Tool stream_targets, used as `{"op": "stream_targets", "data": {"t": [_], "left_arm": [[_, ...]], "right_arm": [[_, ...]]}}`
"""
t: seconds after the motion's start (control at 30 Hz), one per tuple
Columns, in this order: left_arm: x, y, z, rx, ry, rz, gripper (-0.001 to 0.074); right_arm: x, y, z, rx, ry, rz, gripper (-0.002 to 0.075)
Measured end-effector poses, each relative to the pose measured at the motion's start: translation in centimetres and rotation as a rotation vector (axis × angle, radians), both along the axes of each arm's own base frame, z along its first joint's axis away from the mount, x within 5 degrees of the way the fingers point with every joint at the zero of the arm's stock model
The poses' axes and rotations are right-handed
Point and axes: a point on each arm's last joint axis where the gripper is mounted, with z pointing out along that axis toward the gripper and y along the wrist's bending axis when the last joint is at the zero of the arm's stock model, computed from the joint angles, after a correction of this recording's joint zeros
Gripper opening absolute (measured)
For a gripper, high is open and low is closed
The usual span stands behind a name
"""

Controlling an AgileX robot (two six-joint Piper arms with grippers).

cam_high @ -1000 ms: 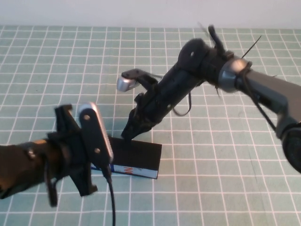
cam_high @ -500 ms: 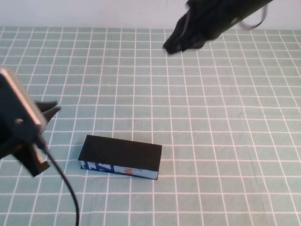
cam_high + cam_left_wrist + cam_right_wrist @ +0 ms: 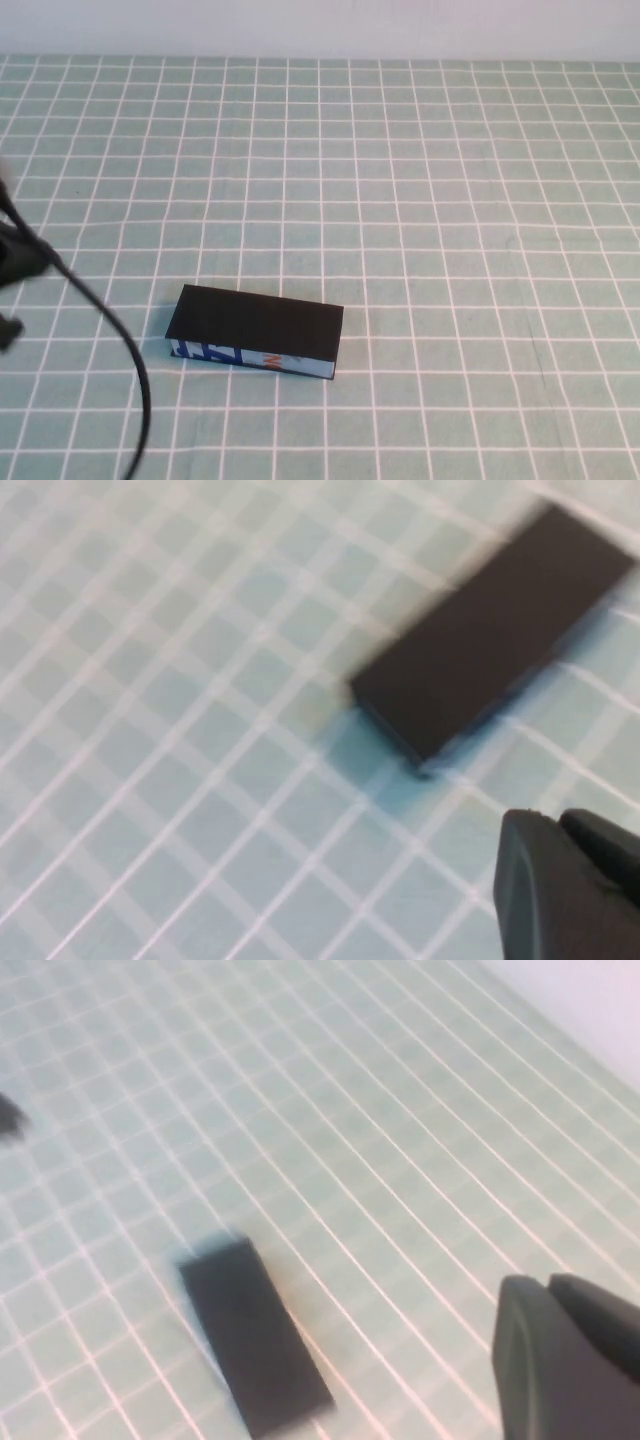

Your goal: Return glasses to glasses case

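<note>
Lying closed, the glasses case hides its contents; both pincers seem cropped, grip unreadable.

Glasses case shut, flat on table, front-left.

Case lid closed; contents hidden. Left gripper and right gripper cut off at frame edges; jaw state indeterminate.

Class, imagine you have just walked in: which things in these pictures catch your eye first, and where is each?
The closed black glasses case lies alone near the front of the green checked table, its blue-and-white side facing the robot. The left gripper shows only at the left edge of the high view. The right gripper shows only in its wrist view, raised above the table.
</note>
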Motion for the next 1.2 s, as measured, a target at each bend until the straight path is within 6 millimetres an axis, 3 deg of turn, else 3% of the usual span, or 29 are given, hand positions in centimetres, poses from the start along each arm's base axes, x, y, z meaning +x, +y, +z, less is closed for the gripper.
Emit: {"op": "stream_targets", "data": {"t": [0.23,0.43,0.57,0.8,1.0,1.2], "left_arm": [[-1.2,2.6,2.2,-0.123,-0.176,0.341,-0.0001],[-5.5,3.1,2.4,-0.235,-0.38,0.44,-0.0001],[-8.0,3.1,1.5,-0.345,-0.465,0.477,-0.0001],[-10.2,2.1,-1.7,-0.591,-0.402,0.493,-0.0001],[-13.0,2.1,-3.6,-0.643,-0.499,0.473,-0.0001],[-14.6,2.1,-4.1,-0.65,-0.582,0.453,-0.0001]], "right_arm": [[-3.8,-5.4,-1.1,-0.088,-0.028,-0.426,-0.0011],[-10.6,-8.9,-3.6,0.039,-0.194,-0.512,-0.0011],[-14.0,-10.1,-8.6,0.132,-0.239,-0.506,-0.0011],[-16.2,-10.8,-18.2,0.233,-0.239,-0.518,-0.0011],[-17.8,-11.7,-23.4,0.309,-0.311,-0.536,-0.0011],[-18.3,-11.9,-25.9,0.293,-0.286,-0.538,-0.0011]]}}
